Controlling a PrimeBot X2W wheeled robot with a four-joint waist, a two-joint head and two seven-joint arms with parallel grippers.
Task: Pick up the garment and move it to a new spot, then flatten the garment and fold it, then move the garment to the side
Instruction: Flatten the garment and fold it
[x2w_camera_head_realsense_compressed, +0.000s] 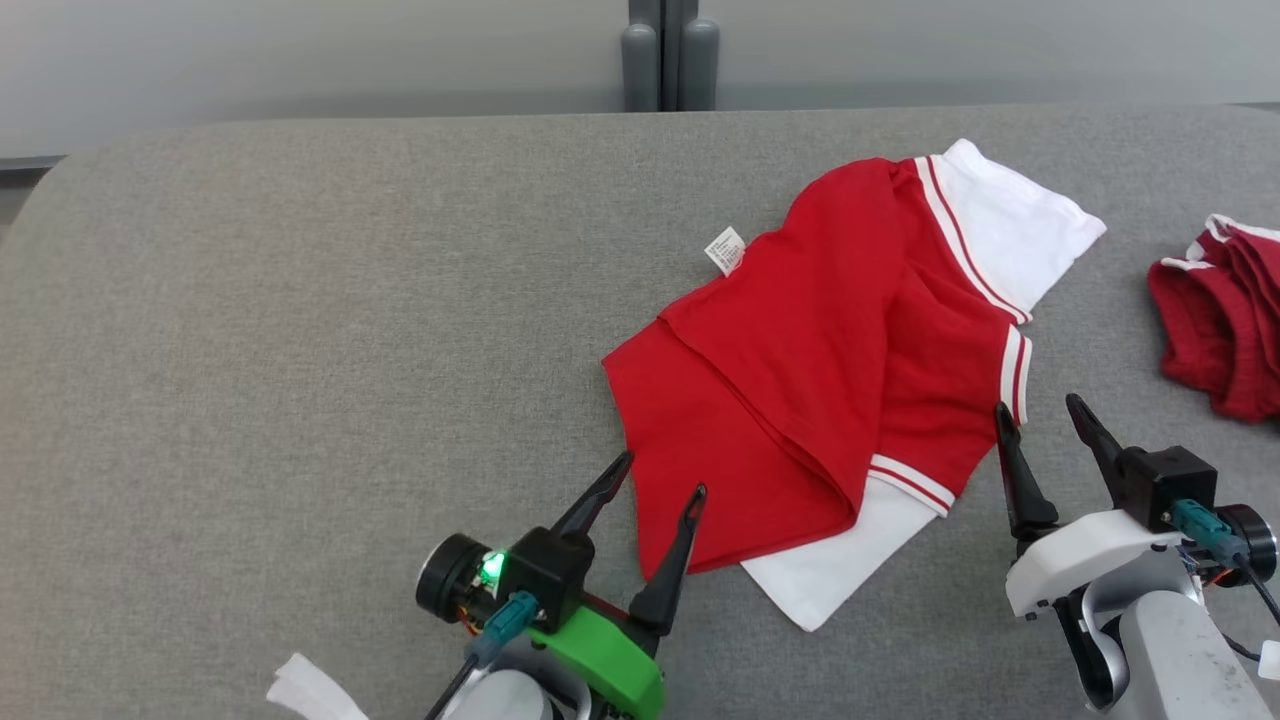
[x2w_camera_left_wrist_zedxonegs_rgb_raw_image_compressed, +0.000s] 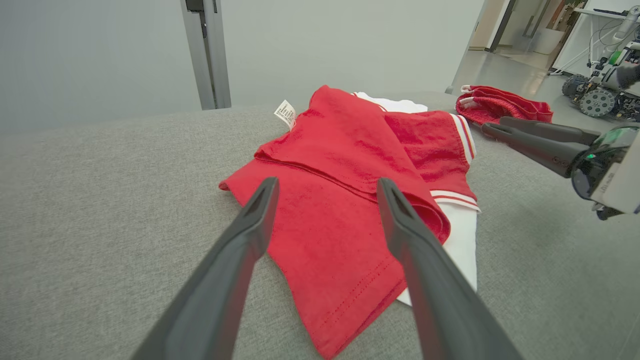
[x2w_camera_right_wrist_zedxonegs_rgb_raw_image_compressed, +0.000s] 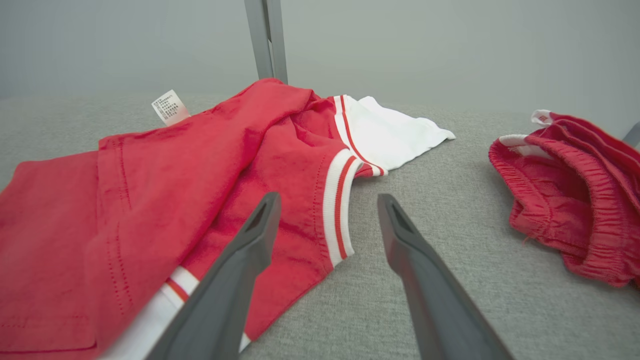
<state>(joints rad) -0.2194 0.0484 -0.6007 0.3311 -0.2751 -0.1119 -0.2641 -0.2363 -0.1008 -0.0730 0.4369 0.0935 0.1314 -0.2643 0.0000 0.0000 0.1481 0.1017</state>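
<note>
The garment (x2w_camera_head_realsense_compressed: 800, 370), a large red soft-fabric shirt with white sleeves and white bands edged by thin red stripes, lies rumpled and doubled over itself on the grey woven-fabric surface (x2w_camera_head_realsense_compressed: 300, 350). It sits at 3 o'clock from the middle of the head view, and its small white sewn label (x2w_camera_head_realsense_compressed: 725, 250) pokes out at the shirt's 11 o'clock edge. The left gripper (x2w_camera_head_realsense_compressed: 664, 472), jaws spread wide and empty, hovers at the garment's 8 o'clock corner, one finger over the red hem. The right gripper (x2w_camera_head_realsense_compressed: 1036, 403), likewise spread and holding nothing, sits just beside a striped band at 3 o'clock. Flattening looks to be the work ahead. A pinch on these overlapped layers could catch only the top fold and drag the shirt into a tighter bunch. The bunched red ribbed cloth (x2w_camera_head_realsense_compressed: 1220, 330) near the right gripper's 2 o'clock could be snagged by a wide sweep.
</note>
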